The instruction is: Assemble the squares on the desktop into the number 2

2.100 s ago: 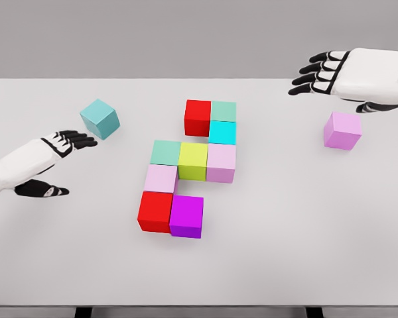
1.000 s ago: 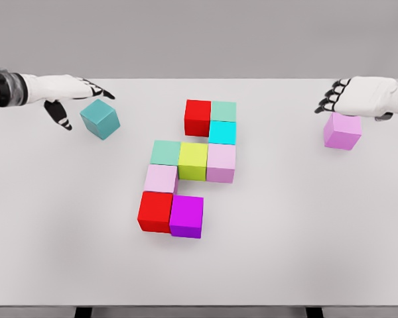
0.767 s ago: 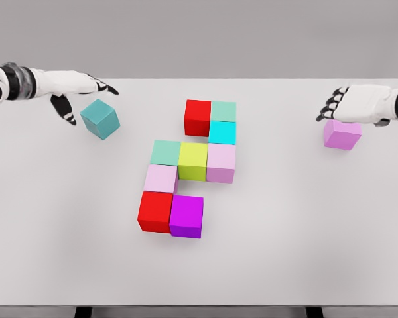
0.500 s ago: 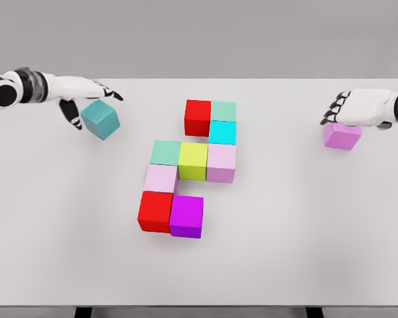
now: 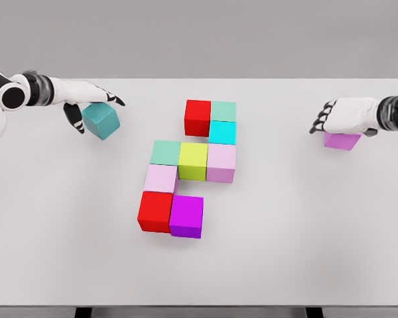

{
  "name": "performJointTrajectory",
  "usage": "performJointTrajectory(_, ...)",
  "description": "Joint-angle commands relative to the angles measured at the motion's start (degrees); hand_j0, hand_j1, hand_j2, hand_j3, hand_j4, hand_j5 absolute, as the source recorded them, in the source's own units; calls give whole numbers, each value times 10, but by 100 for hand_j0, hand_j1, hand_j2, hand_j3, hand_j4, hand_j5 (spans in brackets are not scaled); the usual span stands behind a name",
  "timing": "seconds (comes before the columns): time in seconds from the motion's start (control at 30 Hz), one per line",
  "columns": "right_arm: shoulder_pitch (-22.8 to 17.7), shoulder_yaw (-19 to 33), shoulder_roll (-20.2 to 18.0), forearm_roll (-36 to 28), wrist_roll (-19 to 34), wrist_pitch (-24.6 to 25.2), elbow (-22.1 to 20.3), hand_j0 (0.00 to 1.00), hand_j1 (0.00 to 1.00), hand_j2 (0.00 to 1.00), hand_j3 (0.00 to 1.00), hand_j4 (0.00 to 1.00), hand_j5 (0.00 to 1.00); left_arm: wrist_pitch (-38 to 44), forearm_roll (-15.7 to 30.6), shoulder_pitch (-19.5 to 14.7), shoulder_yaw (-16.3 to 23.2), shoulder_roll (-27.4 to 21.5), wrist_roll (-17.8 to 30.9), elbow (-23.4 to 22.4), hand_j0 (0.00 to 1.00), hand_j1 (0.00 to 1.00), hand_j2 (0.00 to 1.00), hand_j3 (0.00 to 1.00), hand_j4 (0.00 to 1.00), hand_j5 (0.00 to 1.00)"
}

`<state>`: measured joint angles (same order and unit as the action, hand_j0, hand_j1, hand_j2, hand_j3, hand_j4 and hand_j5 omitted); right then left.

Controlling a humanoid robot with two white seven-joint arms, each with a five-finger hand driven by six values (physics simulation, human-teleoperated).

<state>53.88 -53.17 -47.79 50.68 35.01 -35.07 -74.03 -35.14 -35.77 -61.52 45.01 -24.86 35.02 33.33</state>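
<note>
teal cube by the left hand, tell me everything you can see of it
The teal cube is a plain, matte, solid-looking block with a lighter top face and darker sides. It sits on the white table near the far left, turned at an angle to the table edge and well apart from the joined blocks in the middle. The left hand is over its far left side, its dark-tipped fingers stretched past the top and its thumb down the left face. Whether the hand touches it is unclear.

A bare simulated test space is shown, not a lived-in room. A plain white bench [image 5: 305, 225] is set against a featureless grey backdrop, and flat-shaded coloured cubes [image 5: 193, 161] are rendered on it with soft, uniform lighting.
</note>
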Motion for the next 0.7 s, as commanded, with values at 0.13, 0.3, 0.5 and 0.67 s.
performJointTrajectory(0.13, 11, -5, 7, 2, 0, 1, 26, 100, 100, 100, 100, 100, 100, 1, -6, -1, -2, 11, 0, 0, 95, 95, 95, 95, 95, 95)
performJointTrajectory(0.3, 11, -19, 12, 4, 0, 1, 42, 100, 100, 100, 100, 100, 100, 1, -11, -1, -2, 13, 0, -8, 94, 94, 94, 94, 94, 94)
performJointTrajectory(0.5, 13, -26, 16, 3, 0, 1, 43, 100, 100, 100, 100, 100, 100, 1, -13, -1, -2, 13, 0, -15, 85, 85, 85, 85, 85, 85)
performJointTrajectory(0.67, 14, -32, 19, 2, 0, 1, 46, 98, 98, 98, 98, 98, 98, 1, -12, 0, -2, 13, 0, -21, 65, 65, 65, 65, 65, 65)
